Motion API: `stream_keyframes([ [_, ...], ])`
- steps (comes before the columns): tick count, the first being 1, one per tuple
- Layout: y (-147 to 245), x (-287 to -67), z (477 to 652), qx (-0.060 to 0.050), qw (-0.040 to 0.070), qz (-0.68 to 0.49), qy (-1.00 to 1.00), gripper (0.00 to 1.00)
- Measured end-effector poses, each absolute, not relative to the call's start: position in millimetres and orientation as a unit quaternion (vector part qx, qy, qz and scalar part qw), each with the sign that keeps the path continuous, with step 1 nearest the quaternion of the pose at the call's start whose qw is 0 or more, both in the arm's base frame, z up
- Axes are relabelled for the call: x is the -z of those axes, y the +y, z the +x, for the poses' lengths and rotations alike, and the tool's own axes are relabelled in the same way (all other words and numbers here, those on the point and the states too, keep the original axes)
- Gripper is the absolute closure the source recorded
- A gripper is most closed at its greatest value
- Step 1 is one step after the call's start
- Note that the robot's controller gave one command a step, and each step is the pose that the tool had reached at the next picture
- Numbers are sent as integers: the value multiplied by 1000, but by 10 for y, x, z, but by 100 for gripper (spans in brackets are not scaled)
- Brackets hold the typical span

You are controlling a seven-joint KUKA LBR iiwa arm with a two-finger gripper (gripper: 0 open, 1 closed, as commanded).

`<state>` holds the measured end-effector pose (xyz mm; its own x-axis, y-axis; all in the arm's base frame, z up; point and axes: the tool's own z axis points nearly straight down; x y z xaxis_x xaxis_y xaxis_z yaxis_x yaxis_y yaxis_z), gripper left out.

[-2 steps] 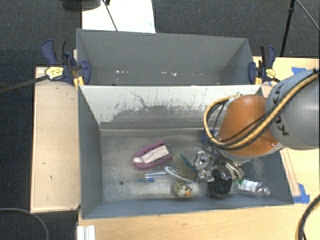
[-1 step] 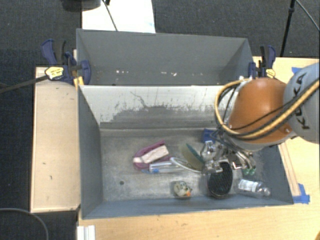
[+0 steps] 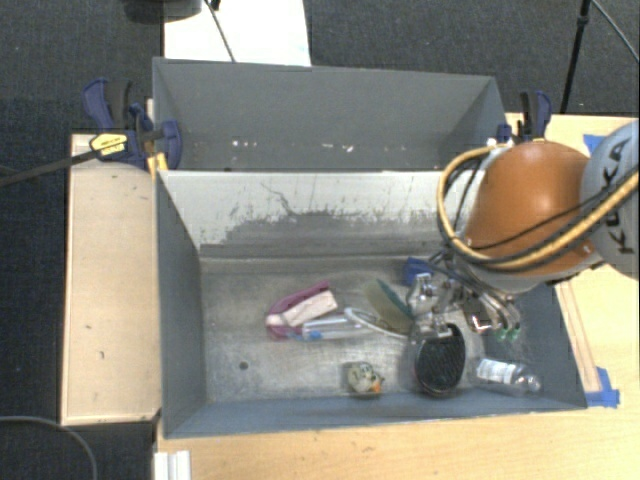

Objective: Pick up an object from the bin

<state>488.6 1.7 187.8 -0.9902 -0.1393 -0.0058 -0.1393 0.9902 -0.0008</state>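
Note:
My gripper (image 3: 432, 306) hangs low in the right part of the bin, under the orange cover. Just below it, toward the front wall, lies a black oval brush (image 3: 440, 364). To the gripper's left lies a dark green flat piece (image 3: 388, 299), close beside it. A small blue thing (image 3: 415, 267) sits right behind the gripper near the back wall. A small clear bottle (image 3: 506, 376) rests to the right of the brush in the front right corner.
A pink and white packet (image 3: 300, 310) and a clear toothbrush with a blue end (image 3: 340, 326) lie in the middle of the bin. A small round grey and yellow thing (image 3: 363, 378) sits by the front wall. The arm and cables cover the bin's right side.

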Motion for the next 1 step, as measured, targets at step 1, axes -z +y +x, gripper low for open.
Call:
stream_keyframes([
  [1,18,-1964,4895,0,3,-69,998,100],
])
